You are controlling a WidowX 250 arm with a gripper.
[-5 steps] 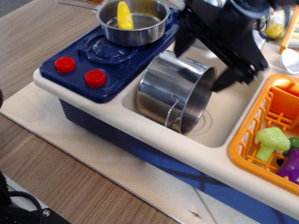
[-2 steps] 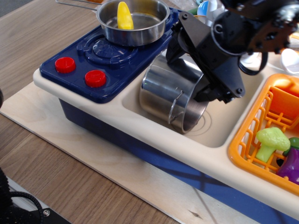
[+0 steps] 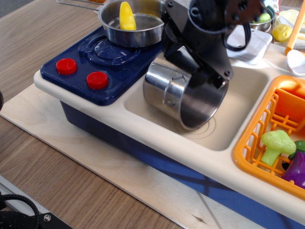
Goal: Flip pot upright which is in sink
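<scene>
1. Observation.image view: I see the pot (image 3: 183, 98) at frame centre, inside the sink (image 3: 238, 121), lying tilted with its open mouth facing lower right.
2. My gripper (image 3: 202, 71) sits on the pot's upper rim; its black fingers (image 3: 217, 76) look clamped on the pot wall, one outside, one hidden.
3. Upper left, a pan (image 3: 136, 21) with a yellow piece (image 3: 126, 15) sits on the blue stove (image 3: 102, 62).
4. An orange basket (image 3: 259, 138) holds toy vegetables at right.
5. Everything rests on the wooden bench (image 3: 43, 143).
</scene>
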